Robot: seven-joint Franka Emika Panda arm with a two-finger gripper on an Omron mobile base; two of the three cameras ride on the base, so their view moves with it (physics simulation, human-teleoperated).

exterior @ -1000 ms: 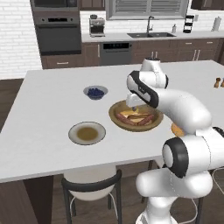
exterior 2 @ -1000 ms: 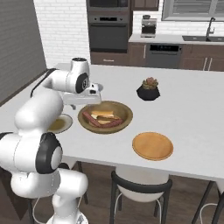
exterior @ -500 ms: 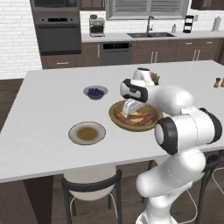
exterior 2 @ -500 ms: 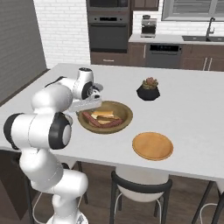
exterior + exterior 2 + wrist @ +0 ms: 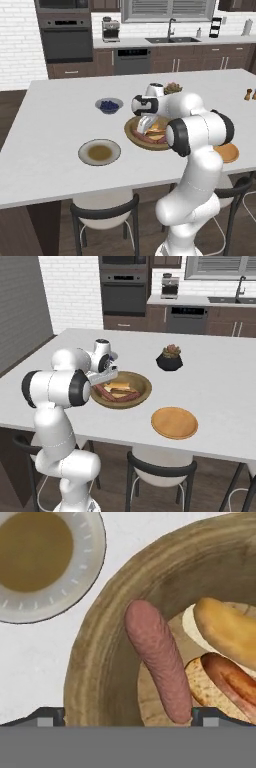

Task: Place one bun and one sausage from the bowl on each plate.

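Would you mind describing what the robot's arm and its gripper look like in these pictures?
The arm is glossy white, built of rounded, bulbous segments with dark grey bands at the joints. The gripper has a pale grey body; in the hand view its fingertips are small, dark and blocky. No cables or markings are visible.

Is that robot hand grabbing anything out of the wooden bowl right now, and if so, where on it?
Nothing is held. The gripper is open above the wooden bowl, fingertips on either side of a pink sausage but not closed on it.
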